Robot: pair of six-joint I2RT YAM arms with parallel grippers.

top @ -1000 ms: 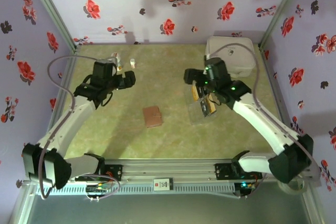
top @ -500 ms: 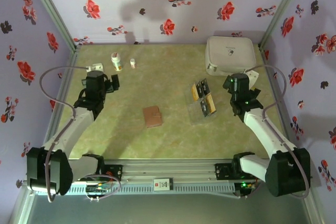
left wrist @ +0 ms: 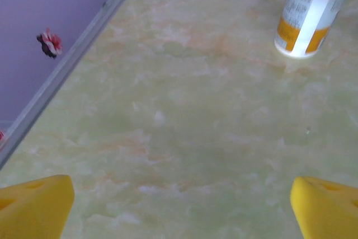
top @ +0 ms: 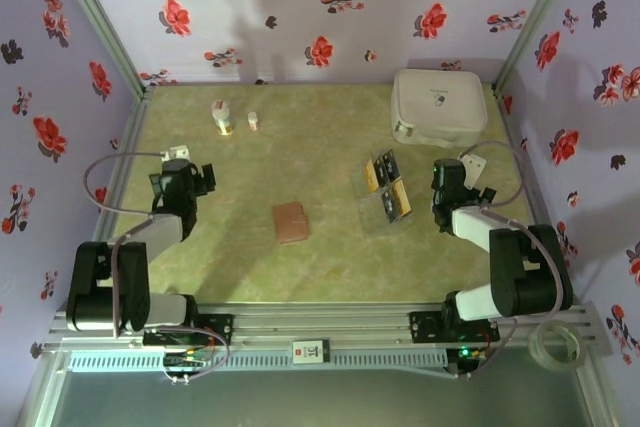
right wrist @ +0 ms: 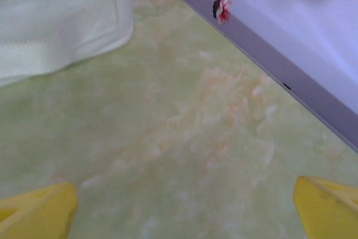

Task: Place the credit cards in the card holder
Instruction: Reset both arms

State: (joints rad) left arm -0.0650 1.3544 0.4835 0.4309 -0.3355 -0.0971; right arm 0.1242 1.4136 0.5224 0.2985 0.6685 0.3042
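The card holder (top: 291,222) lies mid-tabletop (top: 300,147), well apart from the left gripper (left wrist: 179,210). The credit cards (top: 387,190) lie near the right gripper (right wrist: 184,208), untouched. Both jaws stand wide.

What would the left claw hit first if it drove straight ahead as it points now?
Probably nothing close: bare green marbled tabletop lies ahead of the open left claw. The white bottle with an orange label stands right of that line and may be missed, though depth is unclear.
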